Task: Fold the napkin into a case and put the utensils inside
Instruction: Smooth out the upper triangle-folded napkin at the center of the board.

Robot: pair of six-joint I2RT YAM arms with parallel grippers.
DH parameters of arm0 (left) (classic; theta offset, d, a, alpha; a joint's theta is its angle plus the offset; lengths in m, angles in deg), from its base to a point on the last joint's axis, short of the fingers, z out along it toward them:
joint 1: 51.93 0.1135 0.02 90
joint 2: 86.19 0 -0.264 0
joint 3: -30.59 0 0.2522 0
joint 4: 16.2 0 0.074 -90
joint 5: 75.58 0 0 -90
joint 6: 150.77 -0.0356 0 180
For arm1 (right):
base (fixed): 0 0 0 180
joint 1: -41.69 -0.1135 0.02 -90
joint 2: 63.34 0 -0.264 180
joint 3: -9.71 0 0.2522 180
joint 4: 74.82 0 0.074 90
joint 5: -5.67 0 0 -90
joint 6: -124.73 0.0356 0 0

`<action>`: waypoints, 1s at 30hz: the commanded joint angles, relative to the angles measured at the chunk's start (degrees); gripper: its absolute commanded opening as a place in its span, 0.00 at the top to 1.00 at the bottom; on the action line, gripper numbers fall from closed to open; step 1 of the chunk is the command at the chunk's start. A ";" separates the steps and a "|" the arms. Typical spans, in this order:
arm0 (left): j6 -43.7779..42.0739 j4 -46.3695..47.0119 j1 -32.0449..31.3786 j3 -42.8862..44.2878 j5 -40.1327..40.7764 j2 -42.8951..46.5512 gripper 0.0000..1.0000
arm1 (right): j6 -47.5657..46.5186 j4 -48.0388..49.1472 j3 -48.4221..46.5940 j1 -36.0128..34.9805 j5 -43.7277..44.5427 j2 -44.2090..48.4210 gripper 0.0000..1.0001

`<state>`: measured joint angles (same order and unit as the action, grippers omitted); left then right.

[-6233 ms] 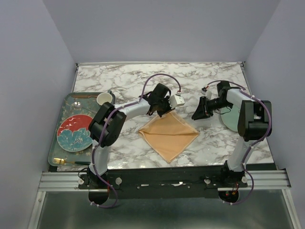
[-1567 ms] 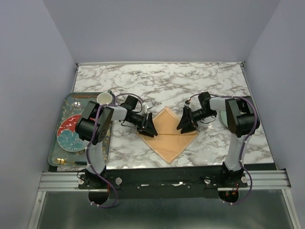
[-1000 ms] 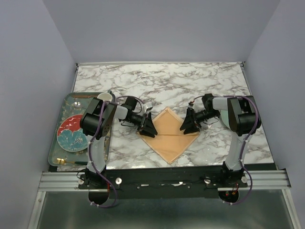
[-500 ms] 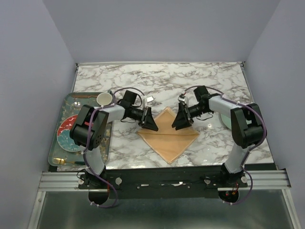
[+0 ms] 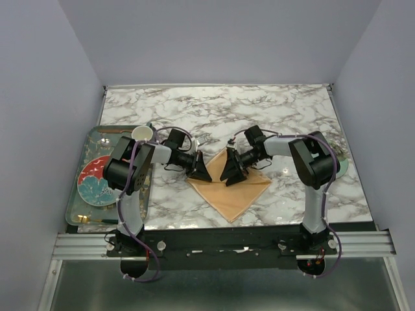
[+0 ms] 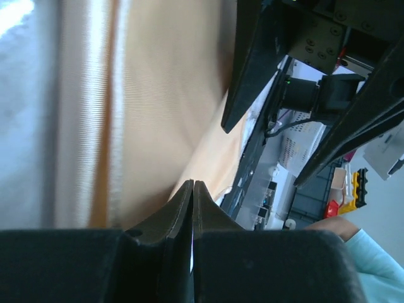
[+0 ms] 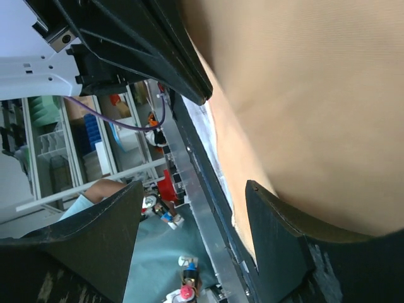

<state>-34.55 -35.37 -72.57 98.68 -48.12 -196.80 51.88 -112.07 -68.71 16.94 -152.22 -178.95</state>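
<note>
Across the marble table (image 5: 279,110) the two arms reach in from either side and nearly meet over its middle. At the left edge sits a grey tray (image 5: 97,133), well apart from the cloth. The napkin (image 5: 231,192) lies flat at the table's centre, a peach-orange diamond with one corner pointing at the arm bases; a crease runs across it from left to right. On the tray is a red and teal plate (image 5: 100,181), and at the far right a pale green plate (image 5: 342,162) shows partly behind the right arm. The left gripper (image 5: 201,172) is low at the napkin's upper-left edge, and its wrist view shows the jaws pressed together (image 6: 192,186), only a hairline between them, with the tips at the cloth's border – whether any fabric is pinched there cannot be told. The right gripper (image 5: 229,175) is just beside it, over the napkin's upper half, with its jaws spread wide (image 7: 192,189) above bare cloth and nothing in them. A white cup (image 5: 142,134) stands at the tray's far end. The gold fork (image 5: 89,220) lies along the tray's near rim – on the tray, not touching the napkin.
</note>
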 commanded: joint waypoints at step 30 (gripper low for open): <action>-5.03 -2.50 1.05 1.14 1.20 -4.63 0.81 | -26.29 -24.15 -0.54 16.59 1.46 -0.93 0.27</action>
<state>-35.99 -36.20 -71.87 100.71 -47.40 -202.44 27.03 -131.80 -65.20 33.97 -153.16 -180.52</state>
